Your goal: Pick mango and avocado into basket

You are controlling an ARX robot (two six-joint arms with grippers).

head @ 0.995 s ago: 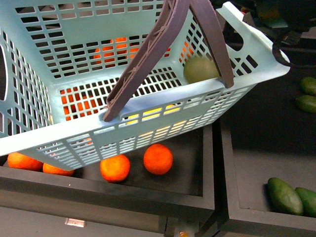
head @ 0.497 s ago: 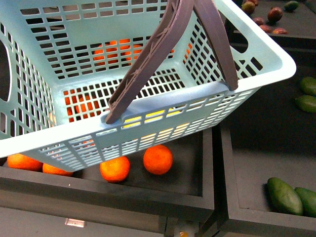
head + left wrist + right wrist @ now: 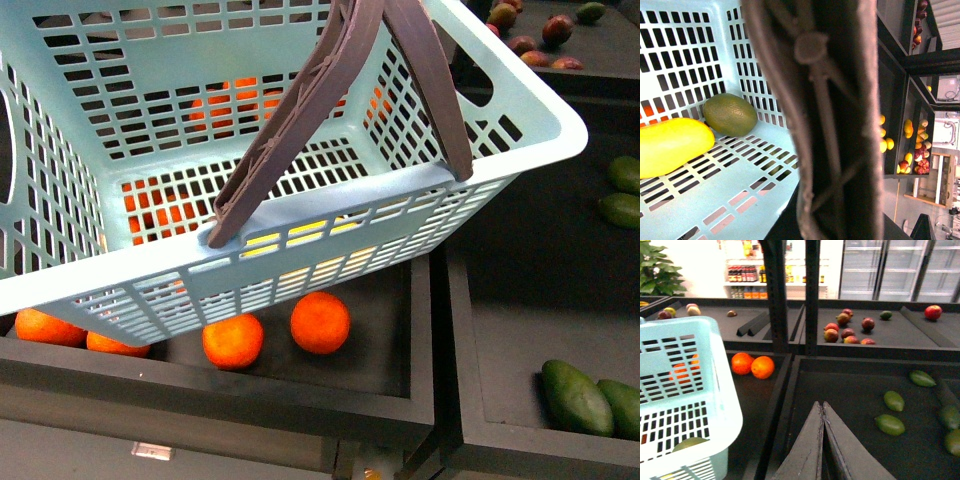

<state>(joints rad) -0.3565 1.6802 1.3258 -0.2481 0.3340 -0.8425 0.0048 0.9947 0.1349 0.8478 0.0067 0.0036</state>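
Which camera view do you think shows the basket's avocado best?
The left wrist view: the avocado lies whole on the basket floor beside the mango. The right wrist view shows only a sliver over the near rim; the front view, none.

Even light, blown-out bg, foregrnd blur

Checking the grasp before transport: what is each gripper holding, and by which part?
The left gripper, itself hidden, apparently holds the basket by its gathered handles. The right gripper is shut, empty.
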